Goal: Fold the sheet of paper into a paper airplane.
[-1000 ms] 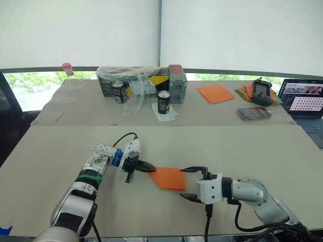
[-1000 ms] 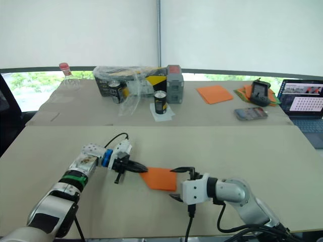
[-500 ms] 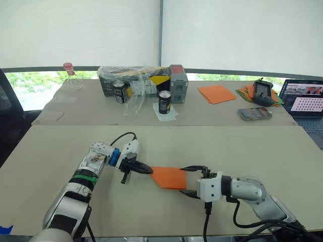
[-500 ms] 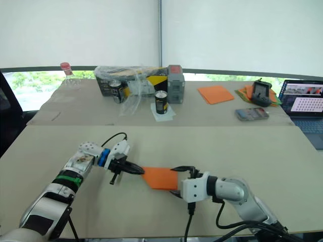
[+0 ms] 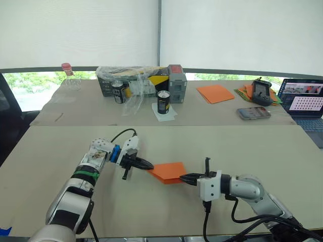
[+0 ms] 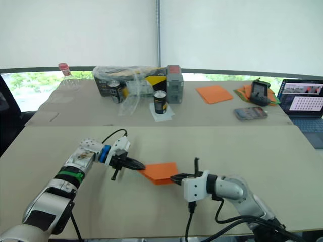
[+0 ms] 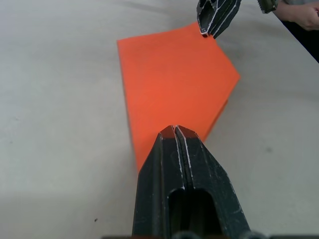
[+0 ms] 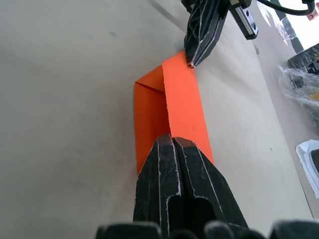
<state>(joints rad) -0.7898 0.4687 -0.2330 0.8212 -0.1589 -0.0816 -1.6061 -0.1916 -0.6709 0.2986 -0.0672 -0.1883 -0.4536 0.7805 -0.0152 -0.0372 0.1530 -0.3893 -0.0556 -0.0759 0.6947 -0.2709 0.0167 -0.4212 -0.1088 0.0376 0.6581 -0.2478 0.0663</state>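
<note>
Paper [image 5: 168,171]: bright orange, folded into a partly layered wedge, on the near table [image 5: 262,151] between the two grippers, its right-hand part raised off the surface. No print on it.

Left gripper [image 5: 149,165]: fingers [image 7: 180,149] pressed together, clamped on the paper's left corner.

Right gripper [image 5: 182,177]: fingers [image 8: 180,164] together, pinching the paper's right edge; that edge is hidden behind the fingers in the right wrist view.

Far table, from left to right:
- Bottle [image 5: 69,76], clear, red cap, label unreadable.
- Box [image 5: 135,81], black and yellow, under crumpled plastic wrap; its writing is too small to read.
- Two dark cans [image 5: 118,93], [image 5: 163,102]; the second stands on a white napkin [image 5: 165,113]. Brands illegible.
- Grey block [image 5: 177,76] with a red top mark, unreadable.
- Stack of orange sheets [image 5: 215,93].
- Orange-and-green pile [image 5: 245,91], partly covered by a black handheld device [image 5: 262,92].
- Phone [image 5: 254,113], lying flat.
- Laptop [image 5: 305,105], cut off at the frame edge; screen shows a grid of dots, text illegible.
</note>
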